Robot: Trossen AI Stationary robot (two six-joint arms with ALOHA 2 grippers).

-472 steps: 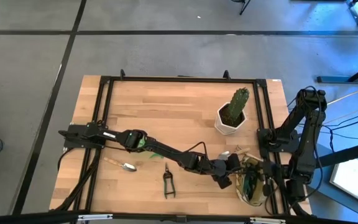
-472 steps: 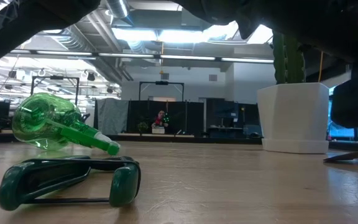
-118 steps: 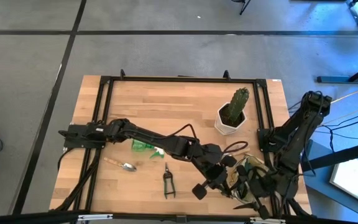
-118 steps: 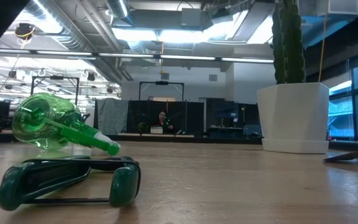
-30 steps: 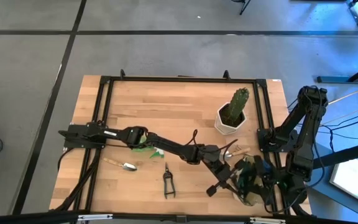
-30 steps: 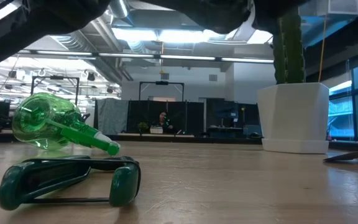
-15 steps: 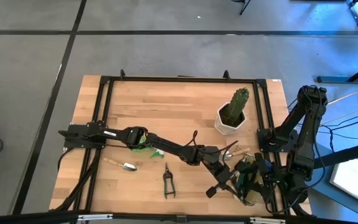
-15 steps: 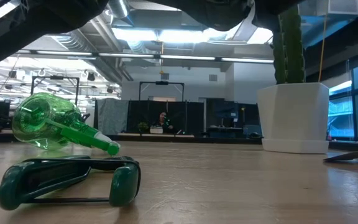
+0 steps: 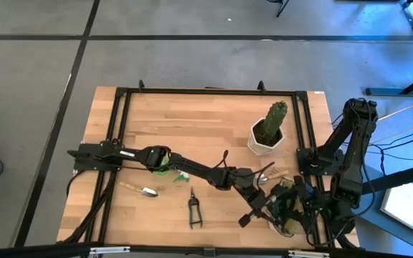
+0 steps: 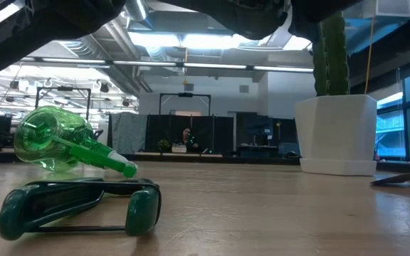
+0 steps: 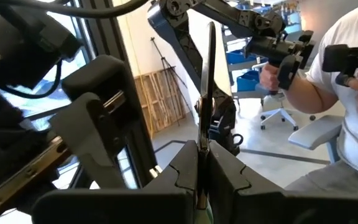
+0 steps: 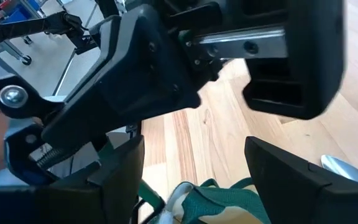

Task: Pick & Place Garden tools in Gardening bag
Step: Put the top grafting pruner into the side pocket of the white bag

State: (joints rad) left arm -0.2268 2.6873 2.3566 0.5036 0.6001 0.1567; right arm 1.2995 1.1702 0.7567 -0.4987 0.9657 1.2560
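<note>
The left hand (image 9: pixel 264 208) reaches across the table (image 9: pixel 192 122) to the near right corner, where it sits at the rim of the gardening bag (image 9: pixel 287 215). Its fingers (image 11: pixel 185 168) are pressed together on a thin dark blade-like piece (image 11: pixel 205 87) that stands up between them; which tool this is cannot be told. The right hand (image 9: pixel 303 211) is on the far side of the bag from the left hand, just beside it, with its fingers (image 12: pixel 123 168) standing apart over the bag's dark green trim (image 12: pixel 222 205) and gripping nothing that shows. A silver trowel (image 9: pixel 267 174) with a wooden handle lies just behind the left hand, between it and the cactus (image 9: pixel 276 115) in its white pot (image 9: pixel 264 143). Well away from the left hand, back along its arm, a pair of black pruning shears (image 9: pixel 193 208) lies flat on the table with nothing touching it. Further along lies a second trowel (image 9: pixel 140 190), and the green spray bottle (image 9: pixel 165 168) lies on its side partly under the arm. From table height the bottle (image 10: pixel 62 149) shows tipped over with its nozzle pointing toward the cactus pot (image 10: pixel 337 135), and green-handled shears (image 10: pixel 77 206) lie in front of it. In the left wrist view a person (image 11: pixel 347 93) in a white shirt sits beyond the table, holding dark controllers.
</note>
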